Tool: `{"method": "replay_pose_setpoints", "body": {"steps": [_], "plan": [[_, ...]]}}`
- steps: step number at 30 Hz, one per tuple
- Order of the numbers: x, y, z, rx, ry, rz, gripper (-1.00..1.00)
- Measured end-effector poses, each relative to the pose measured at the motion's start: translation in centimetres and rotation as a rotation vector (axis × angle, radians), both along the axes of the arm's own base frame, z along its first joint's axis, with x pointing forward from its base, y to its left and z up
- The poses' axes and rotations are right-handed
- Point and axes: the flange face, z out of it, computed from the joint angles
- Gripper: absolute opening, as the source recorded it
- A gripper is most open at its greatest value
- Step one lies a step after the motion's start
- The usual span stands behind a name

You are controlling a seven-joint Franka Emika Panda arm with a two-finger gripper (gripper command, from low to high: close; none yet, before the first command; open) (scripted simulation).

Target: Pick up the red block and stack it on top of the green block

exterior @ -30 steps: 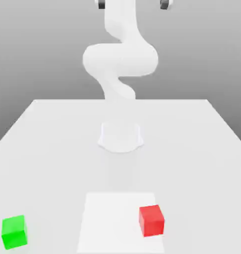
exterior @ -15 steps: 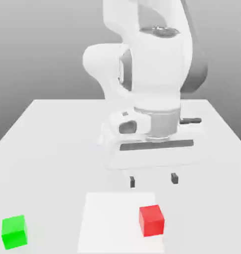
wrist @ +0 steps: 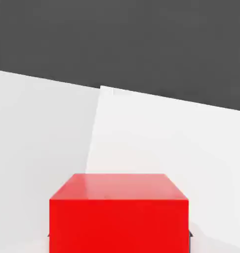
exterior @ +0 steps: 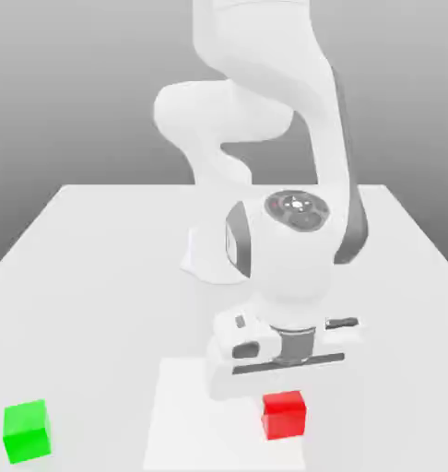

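The red block (exterior: 284,415) is a small bright red cube on a paler square patch near the table's front edge, towards the exterior view's right. My gripper (exterior: 283,383) hangs straight above it, its hand almost touching the cube's top. In the hand view the red block (wrist: 119,217) looms very close. The green block (exterior: 27,430) is a same-sized bright green cube, far off at the front corner on the exterior view's left, apart from the arm.
The white table (exterior: 99,277) carries a lighter square patch (exterior: 200,415) under the red cube. The arm's round base (exterior: 202,258) stands at the table's middle, behind the hand. The table's front edge lies just below both cubes.
The arm has swung down from high above the table, and the hand now sits just over the red cube. Neither cube has moved.
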Motion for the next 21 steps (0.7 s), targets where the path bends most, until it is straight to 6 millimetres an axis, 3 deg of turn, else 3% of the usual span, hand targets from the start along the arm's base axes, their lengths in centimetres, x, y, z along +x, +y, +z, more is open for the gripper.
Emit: {"method": "replay_pose_setpoints", "body": {"steps": [4, 5, 10, 15, 17, 19, 20, 21], "plan": [[0.0, 0.0, 4.2, 0.0, 0.0, 0.0, -1.0], [0.4, -1.0, 5.0, 0.0, 0.001, -0.031, -1.0], [3.6, -13.0, 6.6, 0.003, 0.005, -0.366, -1.0], [3.3, -25.3, 7.9, 0.003, 0.003, -0.679, -1.0], [2.7, -30.3, 6.7, 0.003, 0.001, -0.802, -1.0], [2.3, -32.6, 3.9, 0.002, 0.0, -0.861, -1.0], [2.1, -33.0, 3.0, 0.001, 0.0, -0.871, 1.0], [2.1, -33.0, 3.0, 0.001, 0.0, -0.871, 1.0]]}}
